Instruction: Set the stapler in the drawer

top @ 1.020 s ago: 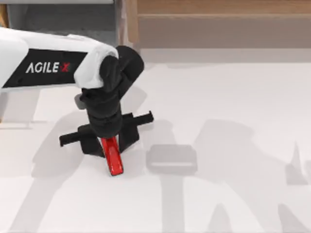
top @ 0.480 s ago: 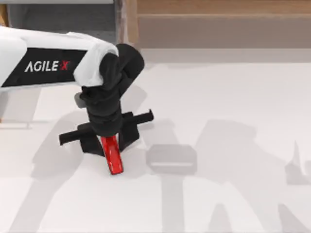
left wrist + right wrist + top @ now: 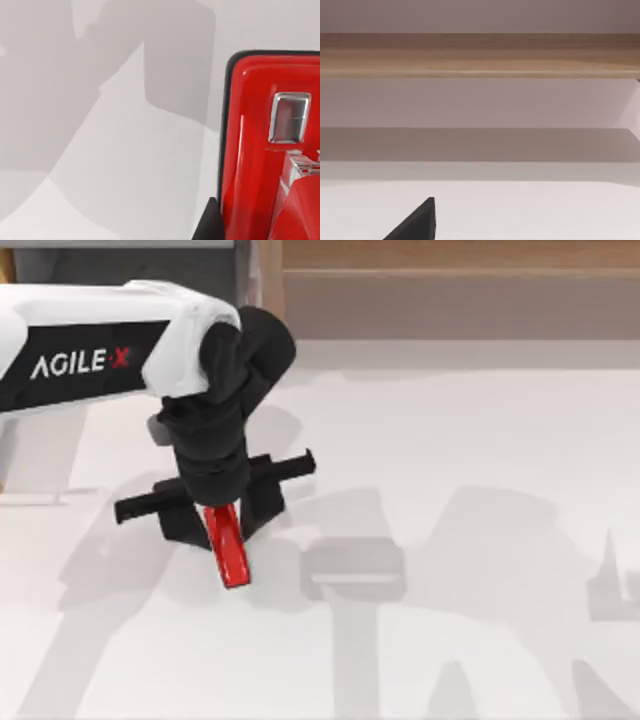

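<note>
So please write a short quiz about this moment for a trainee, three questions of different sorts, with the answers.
1. True or false: the left claw is shut on the stapler.
2. Where is the drawer? A) top view's upper left B) lower right C) under the stapler
3. Fill in: the stapler's colour is ____.

Key: 1 true; 2 A; 3 red.
</note>
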You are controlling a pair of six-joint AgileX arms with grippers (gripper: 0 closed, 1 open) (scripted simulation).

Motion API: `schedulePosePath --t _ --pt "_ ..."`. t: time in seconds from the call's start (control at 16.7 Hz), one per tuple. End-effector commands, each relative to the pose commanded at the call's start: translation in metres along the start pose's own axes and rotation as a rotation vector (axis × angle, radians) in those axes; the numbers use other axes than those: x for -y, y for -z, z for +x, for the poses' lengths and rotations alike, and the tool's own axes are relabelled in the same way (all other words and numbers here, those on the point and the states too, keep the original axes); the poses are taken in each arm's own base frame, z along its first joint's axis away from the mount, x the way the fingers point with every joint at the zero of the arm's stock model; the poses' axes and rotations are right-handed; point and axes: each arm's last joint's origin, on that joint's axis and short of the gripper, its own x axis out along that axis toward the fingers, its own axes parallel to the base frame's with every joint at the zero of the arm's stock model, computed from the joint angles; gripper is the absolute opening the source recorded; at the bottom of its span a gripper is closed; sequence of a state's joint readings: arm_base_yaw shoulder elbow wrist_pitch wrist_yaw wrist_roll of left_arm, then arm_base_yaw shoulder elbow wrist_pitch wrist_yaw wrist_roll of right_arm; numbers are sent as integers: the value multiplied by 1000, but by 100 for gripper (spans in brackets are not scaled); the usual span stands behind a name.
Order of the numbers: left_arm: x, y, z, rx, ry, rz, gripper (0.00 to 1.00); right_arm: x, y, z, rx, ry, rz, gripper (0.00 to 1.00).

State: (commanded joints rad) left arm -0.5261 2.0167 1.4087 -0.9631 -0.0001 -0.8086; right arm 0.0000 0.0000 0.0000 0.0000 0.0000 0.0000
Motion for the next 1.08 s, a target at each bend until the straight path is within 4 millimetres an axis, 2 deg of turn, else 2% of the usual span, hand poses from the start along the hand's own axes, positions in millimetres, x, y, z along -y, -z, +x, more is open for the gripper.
schedulePosePath --t 0.12,0.24,0.36,0.48,0.66,0.84,0.96,1.08 --pt "0 0 2 -3 -4 1 0 0 0 0 0 0 0 100" --pt "-4 -11 -5 17 11 -9 0 0 0 0 0 0 0 100" --pt "-15 -35 -20 61 36 -30 0 0 0 0 0 0 0 100" --pt "-34 -66 -42 123 60 -57 0 0 0 0 0 0 0 100" --pt "-78 -116 -79 231 70 -91 0 0 0 0 0 0 0 100" --pt "-136 -158 -109 311 32 -102 0 0 0 0 0 0 0 100" --pt "-176 -180 -120 333 -11 -91 0 0 0 0 0 0 0 100" --pt "-213 -199 -120 321 -54 -62 0 0 0 0 0 0 0 100"
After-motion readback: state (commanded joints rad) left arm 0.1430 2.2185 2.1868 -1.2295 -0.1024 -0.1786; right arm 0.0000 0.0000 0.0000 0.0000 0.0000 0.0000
